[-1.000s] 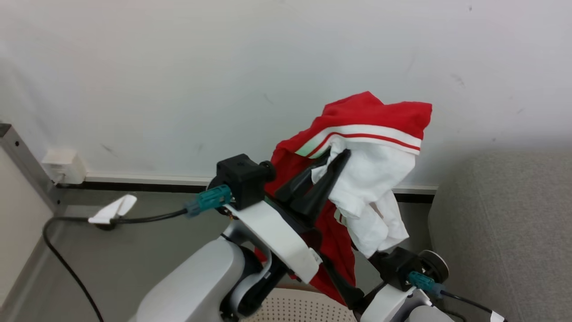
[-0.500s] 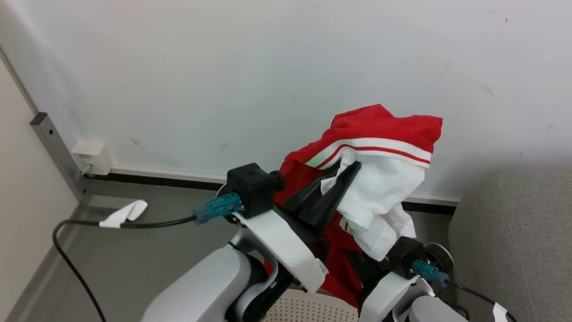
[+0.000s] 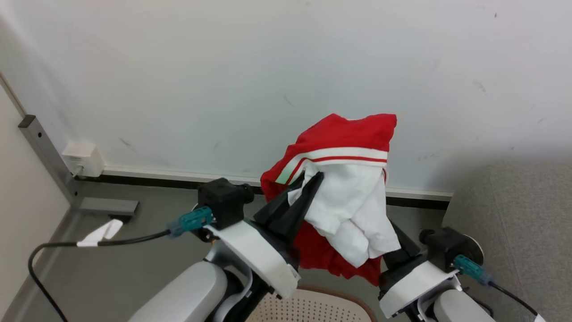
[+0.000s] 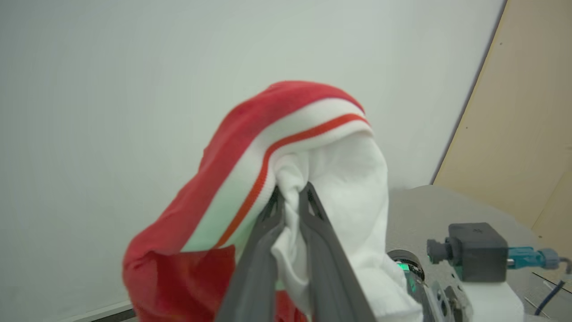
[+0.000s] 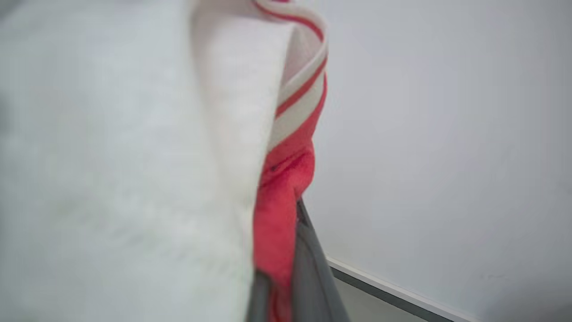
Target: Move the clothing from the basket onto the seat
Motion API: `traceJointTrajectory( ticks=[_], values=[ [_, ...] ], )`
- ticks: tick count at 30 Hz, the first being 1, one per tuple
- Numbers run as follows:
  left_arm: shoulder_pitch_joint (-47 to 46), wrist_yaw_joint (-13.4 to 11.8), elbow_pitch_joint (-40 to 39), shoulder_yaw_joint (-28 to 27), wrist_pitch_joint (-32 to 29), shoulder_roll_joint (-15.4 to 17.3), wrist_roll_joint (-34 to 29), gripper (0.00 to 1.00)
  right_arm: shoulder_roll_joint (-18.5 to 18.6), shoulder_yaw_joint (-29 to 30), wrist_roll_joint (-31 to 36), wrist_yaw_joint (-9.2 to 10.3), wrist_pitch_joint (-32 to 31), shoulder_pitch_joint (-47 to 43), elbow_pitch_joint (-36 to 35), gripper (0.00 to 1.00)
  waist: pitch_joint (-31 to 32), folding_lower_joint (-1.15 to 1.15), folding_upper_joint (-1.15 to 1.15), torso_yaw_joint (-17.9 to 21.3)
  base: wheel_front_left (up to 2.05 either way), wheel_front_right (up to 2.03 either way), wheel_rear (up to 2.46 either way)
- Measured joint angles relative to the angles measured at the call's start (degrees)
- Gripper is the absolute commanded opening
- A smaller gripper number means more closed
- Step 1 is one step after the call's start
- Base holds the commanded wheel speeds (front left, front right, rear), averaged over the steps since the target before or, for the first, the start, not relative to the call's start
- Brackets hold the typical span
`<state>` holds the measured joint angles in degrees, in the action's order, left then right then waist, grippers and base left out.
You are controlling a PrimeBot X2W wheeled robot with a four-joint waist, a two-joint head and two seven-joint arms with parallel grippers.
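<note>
Item: clothing [image 3: 339, 134], mid-frame, aloft above basket [image 3: 313, 308] rim | my left claw [image 3: 313, 181] pinching its white panel; my right claw [image 5: 282, 226] clenched on red hem | Risk: thin pinch slips; garment drops short of seat [image 3: 514, 232], lower right

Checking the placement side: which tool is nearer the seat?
Right. The right tool, gripping the clothing low down, is just left of the seat in the head view; the left tool grips its white part farther left.

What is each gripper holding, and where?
The left gripper pinches the clothing by white fabric under its striped band; the right gripper grips a red fold.
</note>
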<state>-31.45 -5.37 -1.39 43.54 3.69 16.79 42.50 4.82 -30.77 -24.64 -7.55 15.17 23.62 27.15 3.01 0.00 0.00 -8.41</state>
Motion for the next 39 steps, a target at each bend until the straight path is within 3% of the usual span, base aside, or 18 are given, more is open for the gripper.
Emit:
traceJointTrajectory(
  ticks=[5, 6, 7, 8, 9, 22, 39],
  values=[
    [2.33, -0.08, 0.56, 0.42, 0.43, 0.57, 0.49, 0.00, 0.56, 3.72, -0.10, 0.00, 0.00, -2.60, -4.74, 0.00, -0.27, 0.00, 0.00, 0.14, 0.00, 0.00, 0.00],
    [2.69, -0.20, 0.69, 0.53, 0.45, 0.69, 0.49, 0.11, 0.63, 4.08, -0.18, 0.00, 0.00, -2.87, -5.37, 0.00, -0.31, 0.00, 0.00, 0.26, 0.00, 0.00, 0.00],
    [2.95, -0.23, 0.79, 0.60, 0.53, 0.80, 0.49, 0.40, 0.71, 4.41, -0.34, 0.00, 0.00, -3.10, -5.94, 0.00, -0.34, 0.00, 0.00, 0.40, 0.00, 0.00, 0.00],
    [3.27, -0.25, 0.90, 0.59, 0.76, 0.91, 0.51, 0.89, 0.82, 4.76, -0.57, 0.00, 0.00, -3.33, -6.58, 0.00, -0.36, 0.00, 0.00, 0.58, 0.00, 0.00, 0.00],
    [3.57, -0.31, 1.05, 0.65, 0.87, 1.00, 0.53, 1.00, 0.93, 4.99, -0.82, 0.00, 0.00, -3.58, -7.20, 0.00, -0.36, 0.00, 0.00, 0.80, 0.00, 0.00, 0.00],
    [5.25, 0.30, 1.63, 2.98, 2.45, 2.23, -1.43, 1.00, 4.79, 8.80, -2.15, 0.00, -0.02, -3.71, -14.29, 0.00, -0.91, 0.00, 0.00, 7.66, 0.00, 0.00, 0.00],
    [2.79, 1.76, 5.14, 4.90, 5.53, 2.32, -5.54, 1.00, 8.44, 13.13, -3.71, 0.00, -0.01, -2.49, -21.02, 0.00, -3.35, 0.00, 0.00, 24.93, 0.00, 0.00, 0.00]
  ],
)
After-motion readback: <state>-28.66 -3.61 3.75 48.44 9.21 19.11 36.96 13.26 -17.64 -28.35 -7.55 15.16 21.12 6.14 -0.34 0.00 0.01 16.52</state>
